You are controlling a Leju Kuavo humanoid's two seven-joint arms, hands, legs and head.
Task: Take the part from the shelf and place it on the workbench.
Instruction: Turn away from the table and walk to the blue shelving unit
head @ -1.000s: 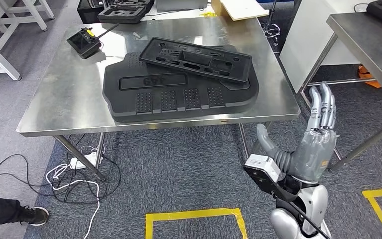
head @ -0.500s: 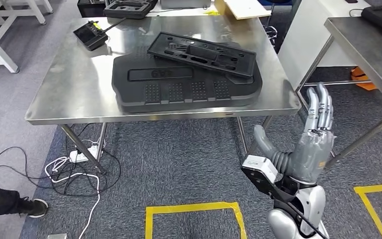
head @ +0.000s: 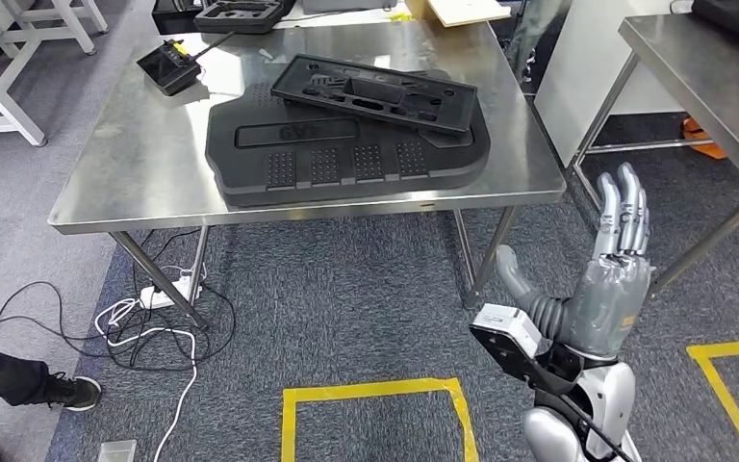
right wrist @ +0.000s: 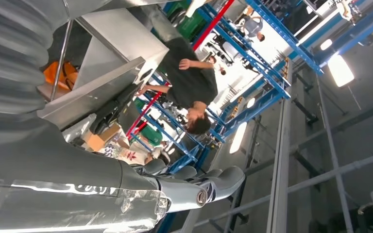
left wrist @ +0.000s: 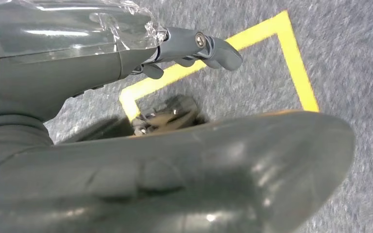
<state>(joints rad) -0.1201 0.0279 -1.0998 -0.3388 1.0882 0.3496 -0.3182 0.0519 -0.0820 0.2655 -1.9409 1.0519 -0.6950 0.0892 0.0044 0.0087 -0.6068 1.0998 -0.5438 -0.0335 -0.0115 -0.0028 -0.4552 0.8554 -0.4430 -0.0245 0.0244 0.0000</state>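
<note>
Head view: two black parts are seen stacked on the steel workbench, while the right hand is raised beside it, fingers straight, holding nothing. Left wrist view: the left hand is seen over grey carpet, empty, its fingers loosely apart. Right wrist view: the empty right hand's fingers are seen extended.

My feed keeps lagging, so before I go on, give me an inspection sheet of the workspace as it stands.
Surface: steel workbench, bare metal toward its front left corner.
Job's things: large black part lies flat on the workbench; a flatter black tray lies tilted on its far edge.
Clutter: black handheld controller at the far left corner.
Hands: right hand raised beside the bench, fingers straight and apart, holding nothing; left hand hangs over the floor, state unclear.
Cables: white and black cables with a power strip under the bench.
Surroundings: grey carpet, yellow floor tape, second steel table at right, a person's shoe at left.
</note>
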